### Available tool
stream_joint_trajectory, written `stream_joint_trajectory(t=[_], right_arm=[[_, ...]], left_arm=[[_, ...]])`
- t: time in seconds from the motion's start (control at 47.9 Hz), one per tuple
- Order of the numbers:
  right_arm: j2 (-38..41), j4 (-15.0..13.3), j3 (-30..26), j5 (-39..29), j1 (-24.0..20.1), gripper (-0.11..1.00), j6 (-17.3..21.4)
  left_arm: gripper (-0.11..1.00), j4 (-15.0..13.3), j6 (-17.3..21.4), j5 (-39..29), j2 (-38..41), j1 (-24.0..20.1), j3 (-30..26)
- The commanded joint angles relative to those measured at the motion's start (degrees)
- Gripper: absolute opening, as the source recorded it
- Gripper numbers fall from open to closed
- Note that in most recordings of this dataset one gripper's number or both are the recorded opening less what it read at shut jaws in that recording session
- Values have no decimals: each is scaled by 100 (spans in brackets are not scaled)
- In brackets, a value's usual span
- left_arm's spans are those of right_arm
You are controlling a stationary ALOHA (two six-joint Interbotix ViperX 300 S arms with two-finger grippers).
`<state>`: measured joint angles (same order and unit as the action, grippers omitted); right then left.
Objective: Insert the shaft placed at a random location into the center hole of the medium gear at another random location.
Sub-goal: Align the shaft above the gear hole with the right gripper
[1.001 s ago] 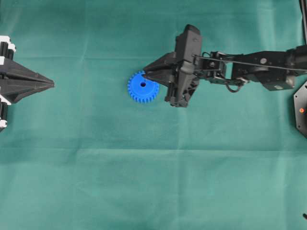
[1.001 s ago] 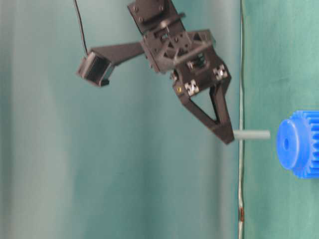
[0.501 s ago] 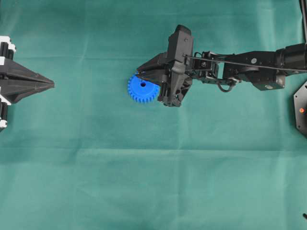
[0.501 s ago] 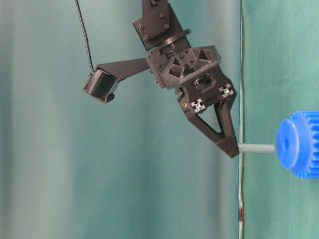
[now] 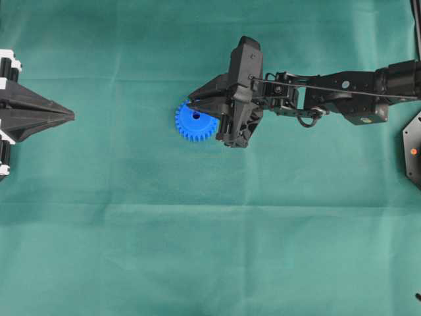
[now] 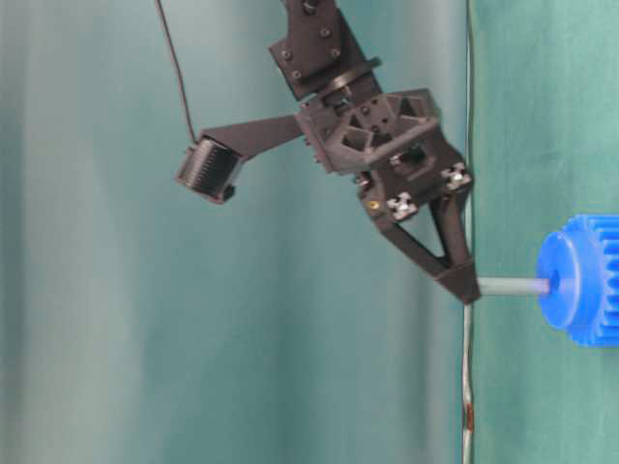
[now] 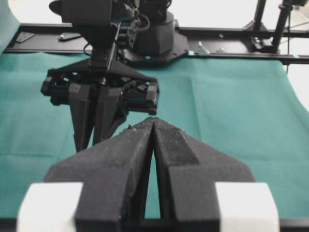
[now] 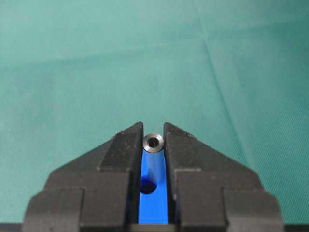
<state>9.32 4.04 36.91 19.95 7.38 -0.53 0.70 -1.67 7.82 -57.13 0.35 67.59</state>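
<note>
The right gripper is clamped on the shaft, its 2 fingers pinching 1 end of the grey pin. In the table-level view, the shaft's free end meets the face of the medium gear at the center hole; whether it has entered the hole cannot be told. The right wrist view shows the hollow pale end of the shaft held between the finger pads, with blue gear and the dark hole directly behind it. From overhead, the gear lies flat on the green cloth, left of centre in the upper half, partly covered by the right gripper. The left gripper sits at the left edge, well apart, its jaws pressed together and holding nothing.
</note>
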Motion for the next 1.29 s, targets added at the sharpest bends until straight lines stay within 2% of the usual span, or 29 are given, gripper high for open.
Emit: stream_joint_trajectory(t=[0.0, 0.501, 0.897, 1.273], right_arm=[[-35, 18, -149, -18, -9, 13, 18], [0, 26, -141, -26, -9, 13, 18], [-598, -9, -97, -325, -9, 13, -44], [-457, 18, -105, -299, -62, 13, -18]], left_arm=[[0, 9, -9, 26, 26, 9, -149], [0, 18, -18, 26, 26, 9, -158], [0, 18, -9, 26, 26, 9, -149], [0, 18, -9, 26, 26, 9, -149]])
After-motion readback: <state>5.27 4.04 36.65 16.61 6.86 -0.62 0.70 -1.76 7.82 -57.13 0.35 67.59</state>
